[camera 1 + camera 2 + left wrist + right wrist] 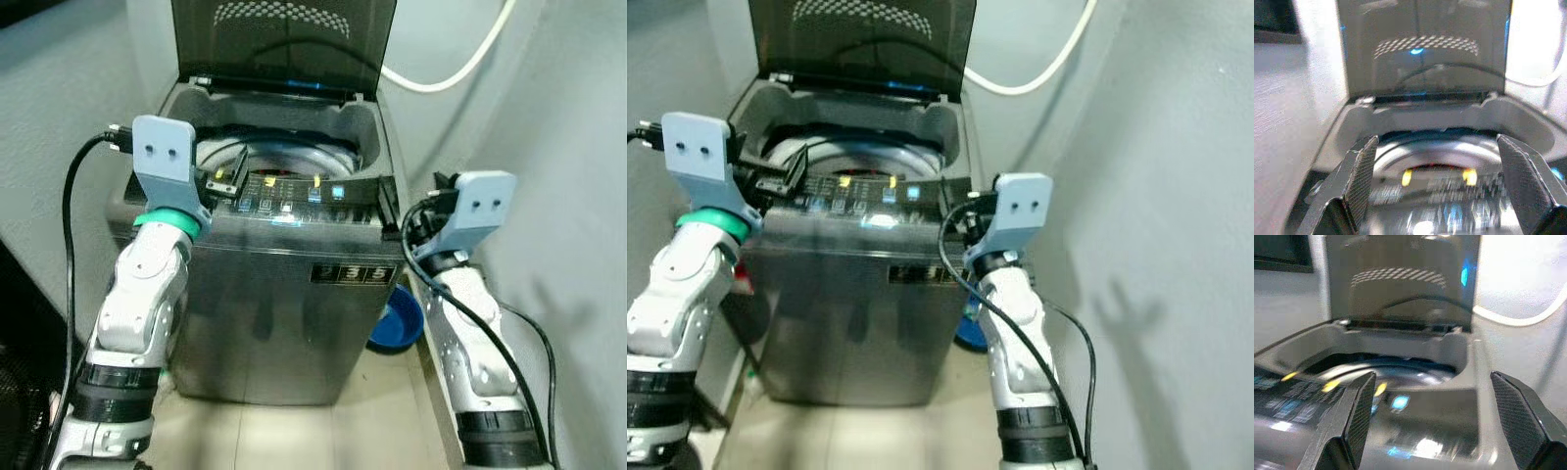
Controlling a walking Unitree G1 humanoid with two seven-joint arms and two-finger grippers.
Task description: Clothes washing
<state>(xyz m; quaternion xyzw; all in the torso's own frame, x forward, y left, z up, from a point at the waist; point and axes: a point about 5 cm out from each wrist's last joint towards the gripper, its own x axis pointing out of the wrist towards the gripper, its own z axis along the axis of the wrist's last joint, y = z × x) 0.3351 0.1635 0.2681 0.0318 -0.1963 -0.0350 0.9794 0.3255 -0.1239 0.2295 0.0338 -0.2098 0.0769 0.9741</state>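
One grey washer (284, 294) stands against the wall, lid (284, 44) upright, drum (284, 157) exposed. Left claw (1435, 188), spread wide and holding nothing, hovers over the front control panel (294, 201); right claw (1432, 418), likewise spread, sits at the washer's right front corner. Blue basin (397, 318) lies on the floor beside it.

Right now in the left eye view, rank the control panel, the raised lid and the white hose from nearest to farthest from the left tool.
1. Control panel: along the washer's front edge, right beside the left tool.
2. Raised lid: upright at the washer's back, beyond the tub.
3. White hose: on the wall behind, off to the right side.
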